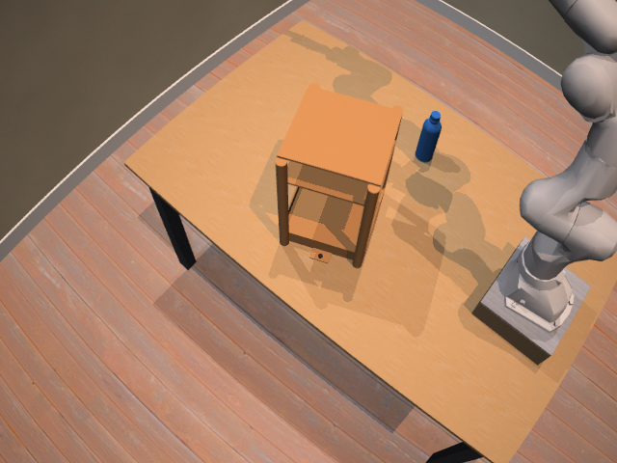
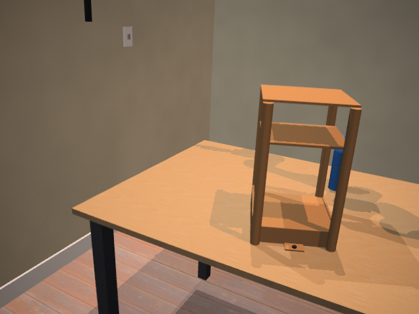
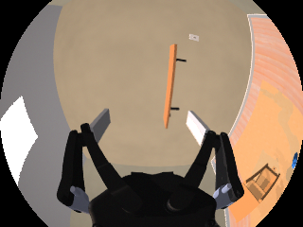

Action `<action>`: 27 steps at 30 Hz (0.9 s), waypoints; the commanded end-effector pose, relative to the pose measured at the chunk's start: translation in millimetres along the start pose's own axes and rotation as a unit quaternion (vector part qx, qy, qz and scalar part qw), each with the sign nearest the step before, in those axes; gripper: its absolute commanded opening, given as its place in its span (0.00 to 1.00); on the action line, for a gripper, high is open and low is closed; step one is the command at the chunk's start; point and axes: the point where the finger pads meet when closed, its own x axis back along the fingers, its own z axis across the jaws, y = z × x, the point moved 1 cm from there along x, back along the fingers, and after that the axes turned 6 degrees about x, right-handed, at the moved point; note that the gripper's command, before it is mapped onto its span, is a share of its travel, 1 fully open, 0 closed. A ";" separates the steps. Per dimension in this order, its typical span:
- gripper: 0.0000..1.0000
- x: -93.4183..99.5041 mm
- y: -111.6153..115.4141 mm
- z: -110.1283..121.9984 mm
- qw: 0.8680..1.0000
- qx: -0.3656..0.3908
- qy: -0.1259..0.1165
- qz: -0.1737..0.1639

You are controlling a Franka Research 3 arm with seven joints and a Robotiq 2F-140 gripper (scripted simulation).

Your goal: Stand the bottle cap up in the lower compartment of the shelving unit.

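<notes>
The gripper (image 3: 150, 121) is fully spread and grasps nothing; between its two fingers only the wall and a wall shelf (image 3: 169, 86) are seen. It points at the room, raised well above the table (image 1: 224, 139). The blue bottle (image 1: 428, 137) stands upright, cap up, on the table just beside the shelving unit (image 1: 281, 199), outside of it and well apart from the gripper. In the wrist view the bottle (image 3: 295, 159) appears far to the lower right of the fingers, near the small shelving unit (image 3: 261, 181). The lower compartment holds nothing.
</notes>
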 end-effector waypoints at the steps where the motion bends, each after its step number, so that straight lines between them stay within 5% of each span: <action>1: 1.00 -0.7 2.5 2.9 0.999 -0.037 0.013 -0.006; 2: 1.00 -15.1 22.5 34.9 0.997 -0.054 0.050 -0.018; 9: 1.00 -20.1 30.6 48.5 0.996 -0.061 0.066 -0.022; 10: 1.00 -30.0 49.4 81.9 0.991 -0.078 0.105 -0.031; 12: 1.00 -32.8 56.2 94.6 0.989 -0.085 0.121 -0.033; 18: 1.00 -32.8 56.2 94.6 0.989 -0.085 0.121 -0.033; 19: 1.00 -38.1 74.2 130.3 0.980 -0.105 0.163 -0.037; 25: 1.00 -38.9 78.8 140.2 0.978 -0.110 0.175 -0.037; 26: 1.00 -39.4 93.3 172.6 0.968 -0.128 0.214 -0.036; 27: 1.00 -39.2 95.4 177.8 0.966 -0.131 0.220 -0.036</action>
